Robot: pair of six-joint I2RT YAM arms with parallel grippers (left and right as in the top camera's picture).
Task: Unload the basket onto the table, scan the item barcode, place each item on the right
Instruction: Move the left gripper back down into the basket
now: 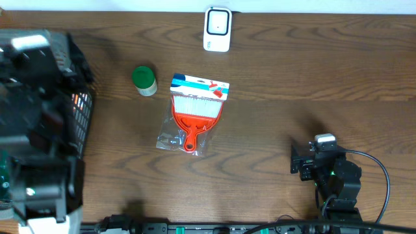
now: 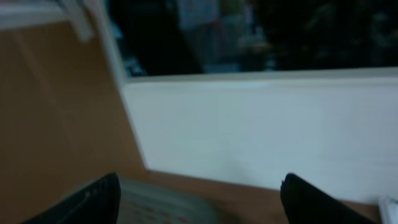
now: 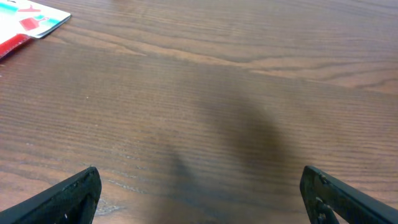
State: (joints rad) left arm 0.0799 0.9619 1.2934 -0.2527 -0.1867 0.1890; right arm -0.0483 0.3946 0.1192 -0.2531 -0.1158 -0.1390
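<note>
Dark brown tabletop (image 1: 292, 78) with a long, wavy wood grain fills the overhead view. At the far left edge the left arm (image 1: 32, 130) looms large and blurred, beside a grey plastic mesh basket (image 1: 81, 117) with something orange showing through the mesh. In the left wrist view the left gripper (image 2: 199, 202) shows two dark fingertips well apart at the bottom corners, jaws spread with nothing between them, facing a plain white wall panel; that view is soft and dim.

Right of the basket, in the upper left of the overhead frame, stands a small round jar (image 1: 144, 80) with a smooth green lid. Just right of it, near the centre, lies the dustpan set (image 1: 195, 117): an orange-red plastic pan with a short handle, sealed flat in a glossy clear bag under a white, blue and red header card. The print on the card is too small to read.

At top centre sits the scanner (image 1: 217, 29), a white rounded-rectangle body with a dark-framed window, well apart from the dustpan set.

At the lower right the black right arm (image 1: 335, 182) trails a looping cable. The right gripper (image 3: 202, 193) hangs wide open over bare wood, holding nothing; a corner of the header card shows at the upper left of its view.
</note>
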